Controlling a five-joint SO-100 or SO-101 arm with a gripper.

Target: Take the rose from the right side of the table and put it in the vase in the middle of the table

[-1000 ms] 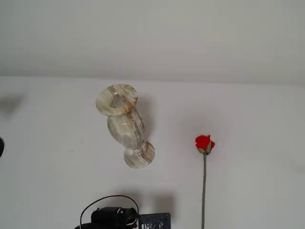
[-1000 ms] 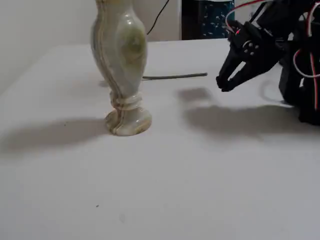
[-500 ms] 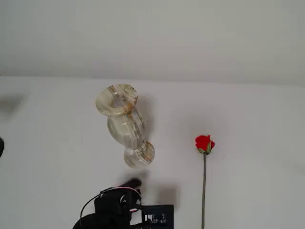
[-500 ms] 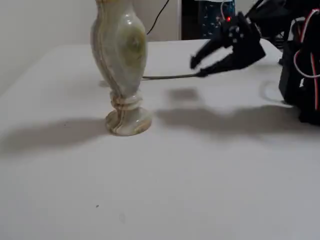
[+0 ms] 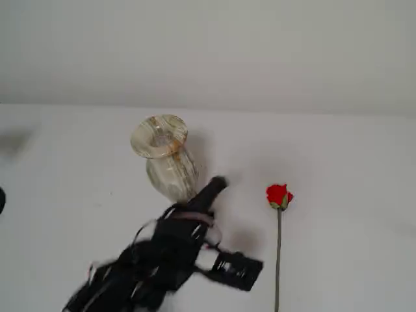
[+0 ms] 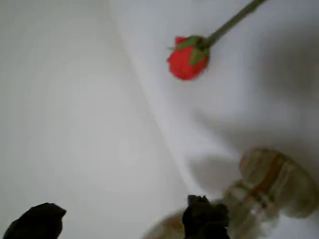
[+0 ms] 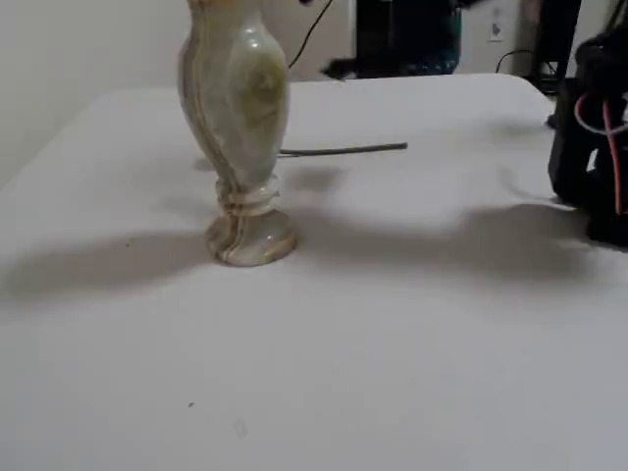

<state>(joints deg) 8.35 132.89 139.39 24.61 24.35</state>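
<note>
White table (image 5: 364,169): your gripper (image 6: 122,219), jaws apart, has swung up beside the vase (image 5: 166,159); rose (image 5: 279,195) unmoved right of it.

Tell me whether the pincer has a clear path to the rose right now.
Probably yes. The rose lies alone on bare table, right of the vase; nothing lies between it and the pincer.

No legible text, labels, brands, numbers or signs in any view.
</note>
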